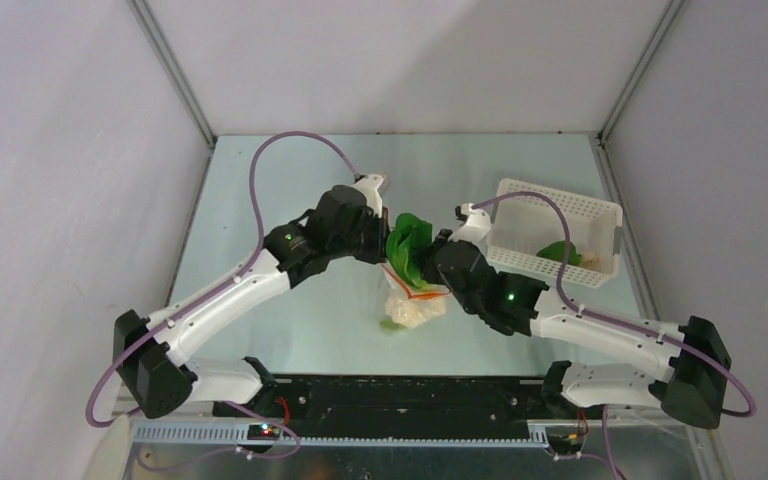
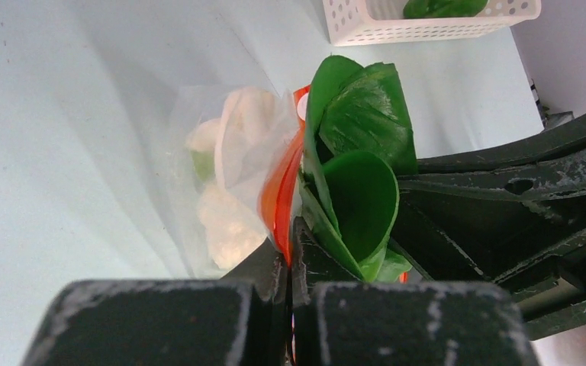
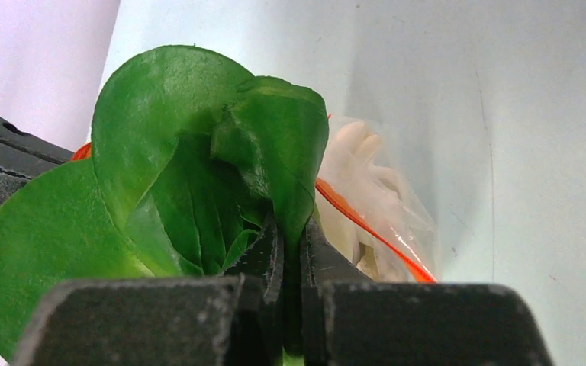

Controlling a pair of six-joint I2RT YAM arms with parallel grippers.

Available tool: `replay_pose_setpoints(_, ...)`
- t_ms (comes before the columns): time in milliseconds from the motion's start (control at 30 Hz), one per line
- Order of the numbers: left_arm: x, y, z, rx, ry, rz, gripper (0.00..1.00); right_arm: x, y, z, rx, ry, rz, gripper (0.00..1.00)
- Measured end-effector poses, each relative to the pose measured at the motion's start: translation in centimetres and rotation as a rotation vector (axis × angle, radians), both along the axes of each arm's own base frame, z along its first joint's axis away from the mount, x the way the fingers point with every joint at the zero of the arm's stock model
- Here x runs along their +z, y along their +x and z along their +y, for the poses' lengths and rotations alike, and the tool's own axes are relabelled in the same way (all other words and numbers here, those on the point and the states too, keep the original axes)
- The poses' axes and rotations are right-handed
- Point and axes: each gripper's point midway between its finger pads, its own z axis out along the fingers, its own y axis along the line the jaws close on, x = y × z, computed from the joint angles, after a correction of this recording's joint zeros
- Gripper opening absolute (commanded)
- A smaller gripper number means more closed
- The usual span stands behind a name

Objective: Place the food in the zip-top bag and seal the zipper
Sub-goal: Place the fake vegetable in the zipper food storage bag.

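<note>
1. Clear, crinkly plastic forms the bag point(image 1: 415, 308), which sits near the middle of the table point(image 1: 290, 200), a little toward six o'clock in the top view. Its mouth is turned up between the two pincers. Whether its bottom rests on the table cannot be told.
2. The orange-red strip point(image 2: 281, 191) runs along the bag's mouth. In the left wrist view it leads straight down into the fingertips there.
3. The left pincer point(image 2: 291, 255) is pressed together and pinches the bag's mouth edge at that strip. In the top view it reaches the bag from about ten o'clock.
4. The right pincer point(image 3: 290, 244) comes in from about three o'clock. Its fingers are squeezed almost together on a leaf of the green leafy vegetable point(image 3: 191, 137).
5. That vegetable stands at the bag's mouth, at twelve o'clock of the bag in the top view. Its leaves stand outside the plastic, just beside the strip, between the two pincers.
6. Cream-white pieces point(image 2: 244, 130) lie inside the bag, behind the strip, with a small pale green bit among them.
7. The white holed basket point(image 1: 600, 215) stands at two o'clock on the table, well apart from the bag. A second green leaf point(image 1: 558, 250) lies inside it.
</note>
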Motion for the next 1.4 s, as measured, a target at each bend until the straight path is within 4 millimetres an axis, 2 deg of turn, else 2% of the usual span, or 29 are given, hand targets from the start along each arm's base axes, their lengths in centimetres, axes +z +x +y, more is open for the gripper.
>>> replay_pose_setpoints(167, 0.1, 0.1, 0.2, 0.015, 0.012, -0.006, 0.00, 0.2, -0.7, -0.2, 0.062, -0.073, -0.031, 0.00)
replay_pose_setpoints(333, 1.1, 0.2, 0.5, 0.025, 0.021, -0.014, 0.00, 0.1, -2.6, 1.0, 0.230, -0.160, -0.080, 0.00)
replay_pose_setpoints(467, 0.9, -0.1, 0.7, 0.011, 0.037, -0.007, 0.00, -0.4, -3.4, 1.6, 0.310, -0.191, -0.081, 0.00)
replay_pose_setpoints(667, 0.8, -1.0, 0.3, -0.043, 0.027, 0.018, 0.00, -2.0, -3.2, 2.3, 0.365, -0.253, -0.066, 0.00)
replay_pose_setpoints(967, 1.0, -1.5, -0.2, -0.092, 0.005, 0.022, 0.00, -1.9, -3.2, 2.2, 0.425, -0.322, -0.104, 0.00)
replay_pose_setpoints(1167, 0.7, -2.1, 0.3, -0.093, 0.023, 0.043, 0.00, -2.4, -4.4, 3.9, 0.598, -0.430, -0.172, 0.00)
replay_pose_setpoints(1400, 0.0, -2.6, 0.9, -0.091, 0.052, 0.074, 0.00, -4.0, -4.2, 5.6, 0.681, -0.445, -0.142, 0.00)
